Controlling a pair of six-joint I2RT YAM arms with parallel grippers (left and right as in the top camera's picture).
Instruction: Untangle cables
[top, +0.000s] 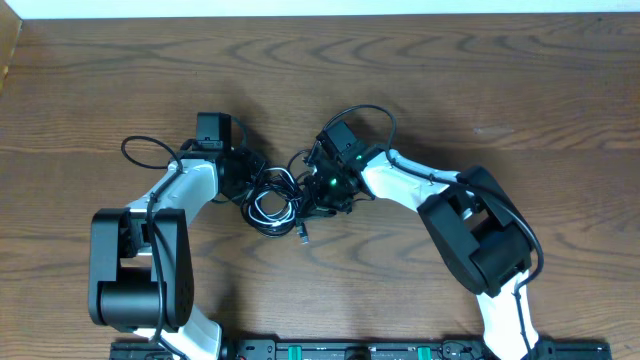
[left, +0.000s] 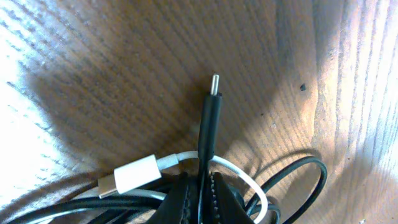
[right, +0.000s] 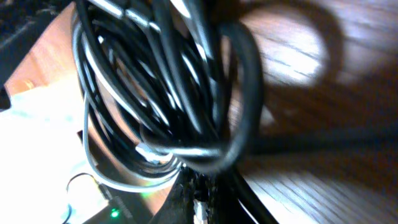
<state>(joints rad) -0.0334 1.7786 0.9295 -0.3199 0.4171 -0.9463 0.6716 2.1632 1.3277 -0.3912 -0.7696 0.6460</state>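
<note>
Worktop (top: 430, 90) of brown wood carries light, limp, springy cables (top: 272, 207) heaped in a tangle at its middle; left claw (left: 200, 198) pinches one black strand just behind its stiff plug (left: 210, 118), likely the surest hold, while right claw (right: 196, 200), buried among blurred loops, is closed.

Cables heaped at mid-table, one gripper on either side

The cables (top: 272, 206) lie bunched on the table (top: 480, 90), with the left gripper (top: 250, 184) at their 10 o'clock and the right gripper (top: 318, 195) at their 3 o'clock, both reaching into the heap. A loose end (top: 303, 236) trails out toward 5 o'clock. Up close, one plug end (left: 211, 115) pokes toward 12 o'clock, pinched between the left fingers (left: 180, 200). A second plug (left: 127, 177) lies at its 8 o'clock.
</note>
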